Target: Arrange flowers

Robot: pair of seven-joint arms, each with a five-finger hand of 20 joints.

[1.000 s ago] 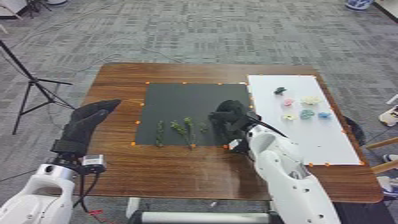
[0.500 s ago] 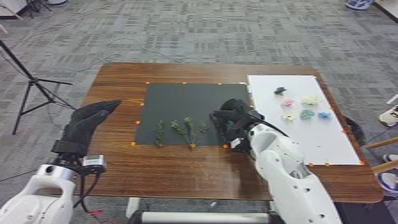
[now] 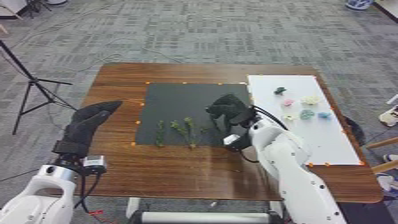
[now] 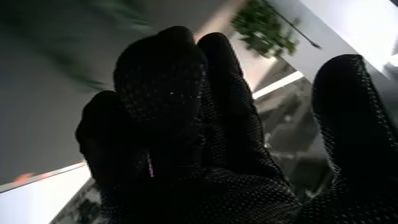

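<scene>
In the head view, my right hand is over the right part of the black mat. Thin green stems lie on the mat to its left. Several small flower heads and a dark green piece rest on the white board. My left hand is at the table's left edge, fingers straight. The right wrist view has my right hand with fingers curled and thumb apart, nothing between them; beyond the fingertips is a leafy green piece, and blurred greenery appears too.
The brown table has small orange markers around the mat and the board. A black tripod stands on the floor to the left of the table.
In the head view my right hand has turned and shifted slightly, its wrist and forearm changing angle. The left hand, stems and flower heads have stayed in place.
</scene>
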